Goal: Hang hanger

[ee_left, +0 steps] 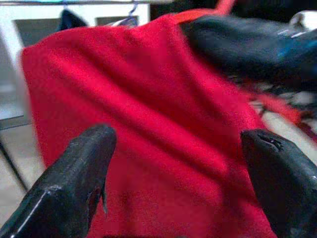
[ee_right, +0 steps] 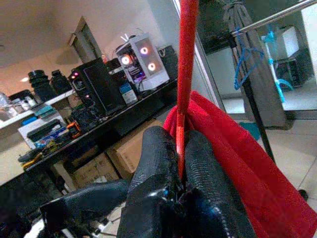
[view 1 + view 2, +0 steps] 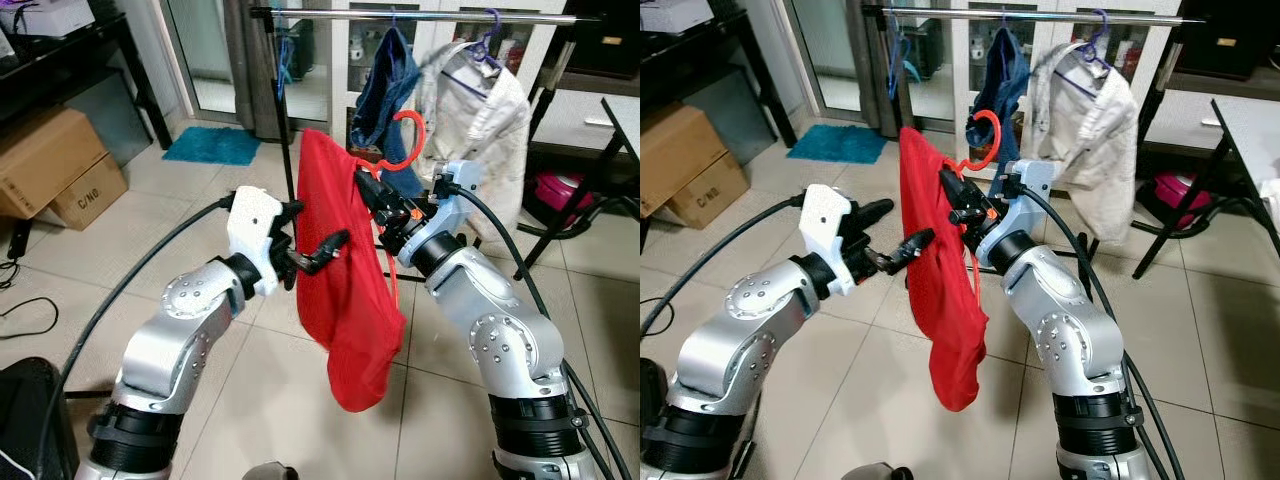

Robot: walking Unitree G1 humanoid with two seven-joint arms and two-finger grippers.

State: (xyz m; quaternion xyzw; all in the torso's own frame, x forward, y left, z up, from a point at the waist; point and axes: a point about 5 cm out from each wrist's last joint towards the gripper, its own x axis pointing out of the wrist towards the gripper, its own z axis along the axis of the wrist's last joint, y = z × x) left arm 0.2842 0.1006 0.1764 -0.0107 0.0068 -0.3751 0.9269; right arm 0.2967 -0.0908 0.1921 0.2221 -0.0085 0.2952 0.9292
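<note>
Right gripper clamps the red hanger upright, hook up toward the rail (cloth draped below); left gripper open beside the cloth.

Both head views are bright and evenly lit, soft daylight off the pale floor tiles, only faint shadows under the arms. Edges bow a little, the clothes rail curving slightly. Left wrist view is soft and blurred, red cloth smeared, near fingers out of focus. Right wrist view is dimmer, PC lights glowing
</note>
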